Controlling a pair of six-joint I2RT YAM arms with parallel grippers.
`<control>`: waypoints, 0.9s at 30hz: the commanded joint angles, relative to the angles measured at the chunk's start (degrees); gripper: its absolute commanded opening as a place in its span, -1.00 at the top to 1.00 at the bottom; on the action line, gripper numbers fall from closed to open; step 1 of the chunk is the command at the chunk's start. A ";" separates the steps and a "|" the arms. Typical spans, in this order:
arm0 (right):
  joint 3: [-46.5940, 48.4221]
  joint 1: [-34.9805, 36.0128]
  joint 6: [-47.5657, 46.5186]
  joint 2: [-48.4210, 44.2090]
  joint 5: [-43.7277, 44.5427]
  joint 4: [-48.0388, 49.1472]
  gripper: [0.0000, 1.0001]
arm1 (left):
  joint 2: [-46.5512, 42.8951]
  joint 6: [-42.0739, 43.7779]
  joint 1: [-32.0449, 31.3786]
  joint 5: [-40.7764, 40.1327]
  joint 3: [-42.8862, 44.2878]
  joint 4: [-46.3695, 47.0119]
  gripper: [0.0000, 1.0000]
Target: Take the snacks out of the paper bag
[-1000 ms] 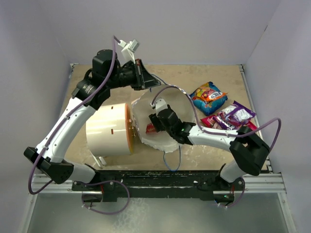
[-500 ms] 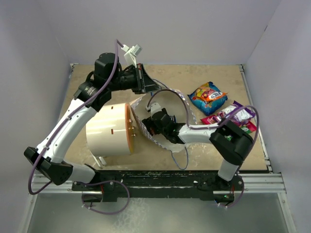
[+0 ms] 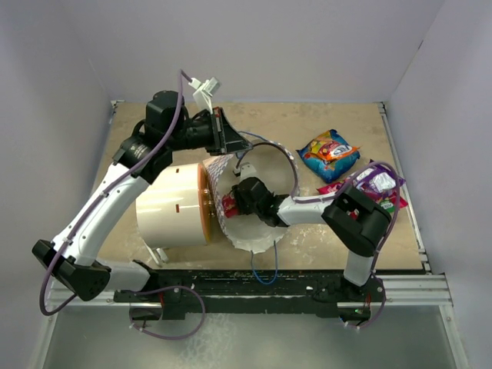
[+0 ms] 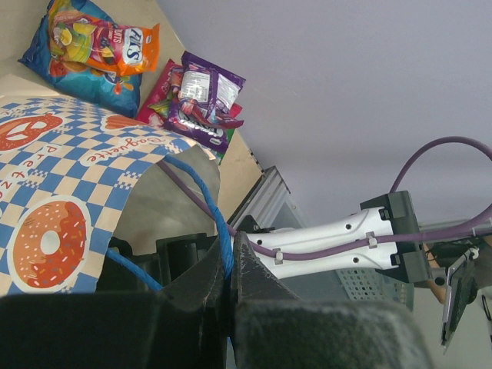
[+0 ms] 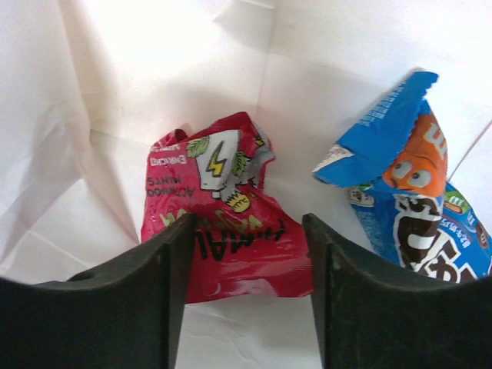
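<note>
Top view first: the paper bag [image 3: 257,240] lies on the table [image 3: 323,244] with its white inside showing. A big white cylinder [image 3: 171,204] sits right up against the bag on the left-arm side. The left gripper [image 3: 231,140] is at the bag's far rim. The right gripper [image 3: 237,201] is down inside the bag, next to a red packet [image 3: 226,206]. Outside the bag, well apart from it on the right-arm side, several snacks lie on the table: an orange packet on top of a blue one [image 3: 330,154], and a pile of purple, pink and green packets.

Left wrist view: the left gripper [image 4: 231,257] has its fingers pressed together on the bag's blue cord handle [image 4: 209,196], and the cord runs straight in between them. The bag's checkered outside [image 4: 69,192], with its donut and pretzel prints, fills the space beside the gripper. Beyond the bag are the orange and blue packets and the purple packet [image 4: 200,96], which lies on top of the pink one.

Right wrist view: this one looks into the bag, with white paper [image 5: 154,77] all around. The right gripper [image 5: 247,257] is spread wide, with one finger on each side of the red packet's [image 5: 223,231] near end and not clamped on it. A blue packet [image 5: 411,200] with an orange cartoon face stands just beside the red one, outside the fingers — both are at the bag's bottom.
</note>
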 commanded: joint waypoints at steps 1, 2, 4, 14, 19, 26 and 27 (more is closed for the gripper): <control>0.71 -0.08 -0.02 -2.67 -1.06 0.68 0.38 | -2.21 -0.35 0.44 -0.36 -1.29 2.10 1.00; 0.74 -0.08 -1.17 -3.23 -0.61 0.57 0.49 | -2.29 -0.33 0.44 -0.53 -1.56 2.10 1.00; 0.88 -0.08 -3.39 -4.51 -0.05 0.30 0.66 | -2.58 -0.46 0.41 -0.81 -1.84 2.10 1.00; -0.47 0.22 -10.49 -13.58 -1.93 -3.84 1.00 | -3.57 -0.81 0.44 -4.70 -3.41 1.83 1.00; -5.02 0.53 -12.61 -22.00 -5.20 -5.41 1.00 | -3.28 -0.46 0.50 -6.43 -2.97 1.68 1.00; -7.05 0.53 -16.26 -33.22 -4.15 -11.98 1.00 | -2.60 -0.55 0.51 -6.90 -2.97 0.69 1.00; -6.70 0.53 -16.32 -34.61 -3.84 -13.58 1.00 | -2.74 -0.63 0.51 -6.85 -3.01 0.77 1.00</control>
